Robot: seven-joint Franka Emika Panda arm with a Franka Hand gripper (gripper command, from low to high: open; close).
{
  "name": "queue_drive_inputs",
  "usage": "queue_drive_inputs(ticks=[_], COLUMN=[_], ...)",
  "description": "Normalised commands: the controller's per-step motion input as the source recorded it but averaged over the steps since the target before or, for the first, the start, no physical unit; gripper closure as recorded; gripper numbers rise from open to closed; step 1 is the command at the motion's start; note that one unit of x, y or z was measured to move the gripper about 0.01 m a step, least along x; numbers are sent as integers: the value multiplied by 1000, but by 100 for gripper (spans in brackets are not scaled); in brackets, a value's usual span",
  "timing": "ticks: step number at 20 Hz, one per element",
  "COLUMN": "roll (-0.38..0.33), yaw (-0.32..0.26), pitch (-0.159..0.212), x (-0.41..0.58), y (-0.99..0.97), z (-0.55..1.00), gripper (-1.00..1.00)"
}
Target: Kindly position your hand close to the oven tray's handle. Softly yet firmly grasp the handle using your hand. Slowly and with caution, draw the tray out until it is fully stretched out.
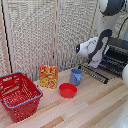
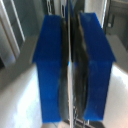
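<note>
In the exterior view the oven tray (image 1: 111,65), a dark wire rack, sticks out of the black-and-silver toaster oven (image 1: 120,46) at the right. The thin dark bar in front is the edge of the oven's open door. My hand (image 1: 94,64) hangs at the oven's opening, behind that bar, from the white-and-black arm. The wrist view shows both blue fingers (image 2: 49,65) pressed together, with the thin metal bar of the handle (image 2: 68,35) running between them. The gripper (image 2: 72,65) is shut on this bar.
On the wooden table stand a blue cup (image 1: 75,76), a red bowl (image 1: 67,90), an orange box (image 1: 48,76) and a red basket (image 1: 17,95) at the exterior view's left. A pale screen wall (image 1: 45,30) runs behind.
</note>
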Motion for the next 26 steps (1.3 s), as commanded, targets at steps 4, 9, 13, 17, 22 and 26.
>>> queue_drive_inputs(ticks=[4,9,13,17,22,26], roll=[0,0,-2,-40,-33,-6], yaw=[-44,-60,-65,-41,-22,-31], pitch=[-102,-105,-103,-73,-37,-55], x=[60,82,99,45,76,157], y=[604,792,894,894,949,954], z=[510,471,345,98,-10,0], gripper=[100,100,100,100,100,100])
